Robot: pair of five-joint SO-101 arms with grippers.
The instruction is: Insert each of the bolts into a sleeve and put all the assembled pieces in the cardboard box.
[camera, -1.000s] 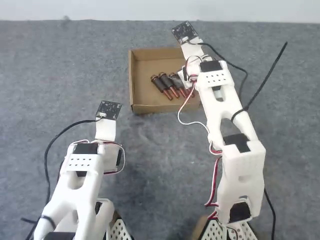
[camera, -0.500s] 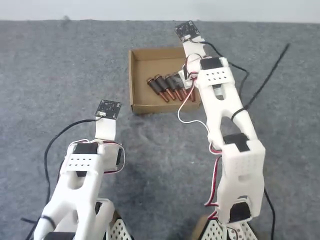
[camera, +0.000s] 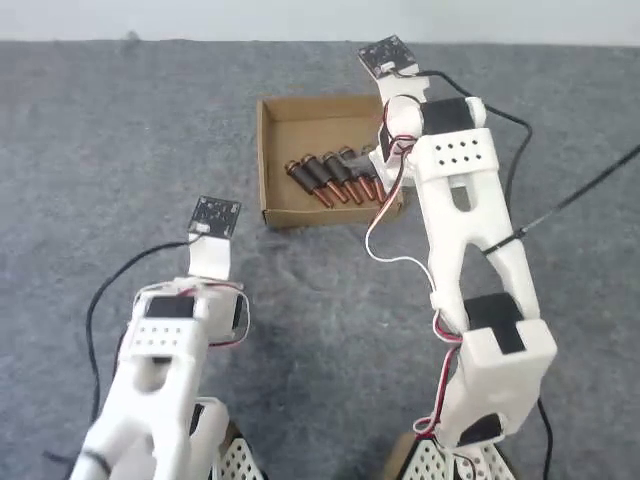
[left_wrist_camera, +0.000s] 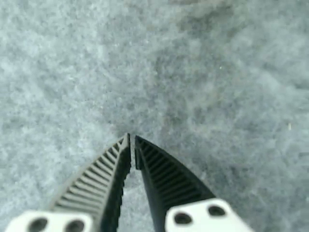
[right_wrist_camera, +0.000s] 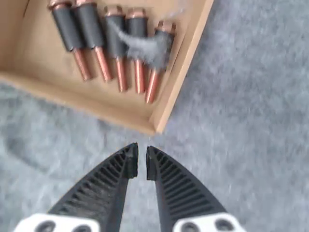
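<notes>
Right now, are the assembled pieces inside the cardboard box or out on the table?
Inside: five sleeved bolts lie side by side on the cardboard box floor.

Left arm point(camera: 160, 345): folded back close to its base, with the left end effector point(left_wrist_camera: 131, 140) pointing downward, closed tip to tip. Right arm point(camera: 470, 220): stretched far forward, with the right end effector point(right_wrist_camera: 141, 152) likewise closed, a thin slit between its tips.

Prob. a lab/test bench: grey felt mat point(camera: 120, 130), pale wall behind.
</notes>
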